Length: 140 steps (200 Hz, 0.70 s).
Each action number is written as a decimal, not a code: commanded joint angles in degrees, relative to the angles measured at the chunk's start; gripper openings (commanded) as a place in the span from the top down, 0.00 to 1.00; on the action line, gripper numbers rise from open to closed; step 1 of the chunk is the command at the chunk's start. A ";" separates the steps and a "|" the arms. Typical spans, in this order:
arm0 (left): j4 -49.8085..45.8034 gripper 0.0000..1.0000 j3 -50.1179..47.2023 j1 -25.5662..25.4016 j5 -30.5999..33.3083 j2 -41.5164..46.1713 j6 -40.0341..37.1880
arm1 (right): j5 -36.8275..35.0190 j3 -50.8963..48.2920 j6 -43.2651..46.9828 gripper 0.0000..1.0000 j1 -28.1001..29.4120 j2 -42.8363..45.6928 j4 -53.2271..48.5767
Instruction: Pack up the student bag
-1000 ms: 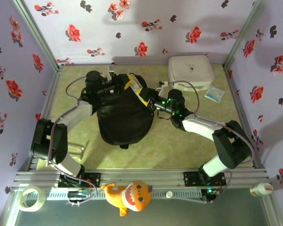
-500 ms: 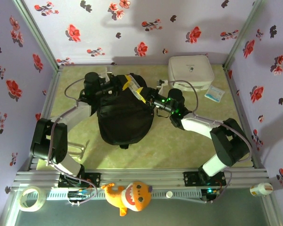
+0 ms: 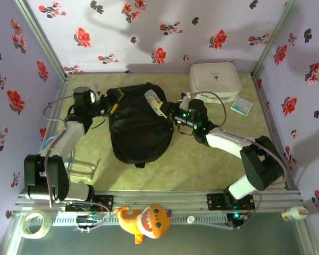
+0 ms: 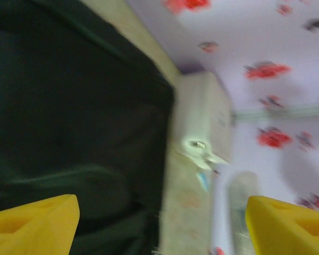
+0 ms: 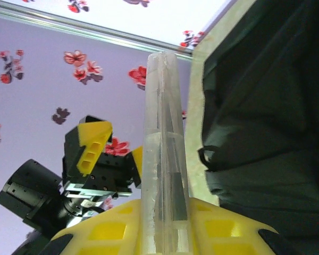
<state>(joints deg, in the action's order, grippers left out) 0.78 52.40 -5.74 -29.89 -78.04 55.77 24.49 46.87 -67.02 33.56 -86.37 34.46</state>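
The student bag [image 3: 141,127] is a large black backpack lying flat mid-table, also seen in the left wrist view [image 4: 69,106] and the right wrist view [image 5: 266,106]. My right gripper [image 3: 167,110] sits at the bag's upper right edge, shut on a long clear plastic case [image 3: 153,100]. That case [image 5: 165,154] is held nearly level between the yellow fingers [image 5: 111,234]. My left gripper [image 3: 112,101] is off the bag's upper left corner, open and holding nothing. Its yellow fingertips [image 4: 34,226] stand wide apart in the blurred left wrist view. The open left gripper [image 5: 114,149] faces the right wrist camera.
A white rounded zip case [image 3: 215,78] lies at the back right, with a small blue-and-white packet [image 3: 241,106] beside it. Patterned walls close in the table on three sides. Below the front rail lie a stuffed toy [image 3: 147,222], a tape roll [image 3: 34,223] and a small bottle [image 3: 293,213].
My left gripper opened, let go at the bag's top and drew back to the left. My right gripper closed further on the clear case and stayed by the bag's upper right edge.
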 commanded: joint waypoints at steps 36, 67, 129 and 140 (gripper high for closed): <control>-12.04 0.20 -14.43 -0.43 10.12 1.99 -10.04 | -6.17 3.28 11.46 0.79 -0.34 5.36 -14.76; -3.24 0.22 -22.02 -3.84 9.98 4.19 -4.03 | -7.02 4.52 13.05 0.79 -0.34 5.22 -17.00; 17.27 0.27 -25.50 -17.89 10.03 -0.73 6.97 | -7.40 5.42 13.23 0.79 -0.41 3.58 -17.66; 18.41 0.28 -24.34 -20.21 10.14 -2.34 7.46 | -7.66 5.25 13.40 0.79 -0.43 3.57 -17.96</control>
<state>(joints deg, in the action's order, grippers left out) 10.04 26.24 -21.76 -19.07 -77.36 59.18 18.11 50.30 -55.37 33.56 -82.50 16.38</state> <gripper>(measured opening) 0.726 0.209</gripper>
